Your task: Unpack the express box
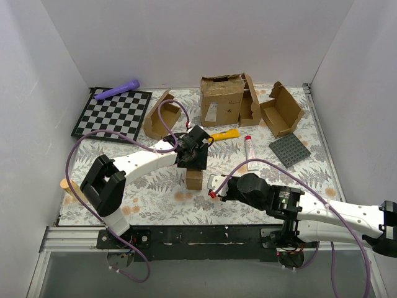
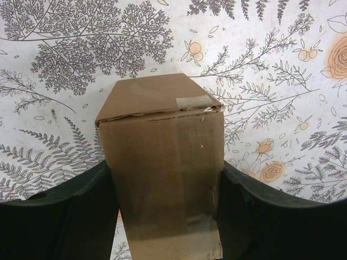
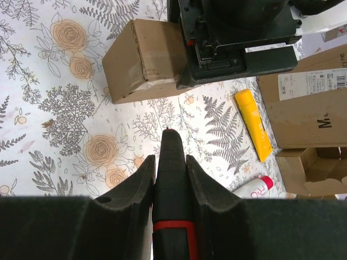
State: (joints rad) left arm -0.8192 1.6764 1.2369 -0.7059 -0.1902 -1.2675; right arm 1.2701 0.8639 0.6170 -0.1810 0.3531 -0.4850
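The express box is a small brown cardboard box sealed with clear tape, standing on the floral table cloth at the middle. My left gripper is shut on it from above. In the left wrist view the fingers press both sides of the box. My right gripper sits just right of the box and is shut on a black tool with a red band, tip pointing toward the box. The two are apart.
A large carton with a white label stands at the back. Open mailer boxes flank it. A yellow tube, a white tube, a grey studded plate, a chessboard and a purple cylinder lie around.
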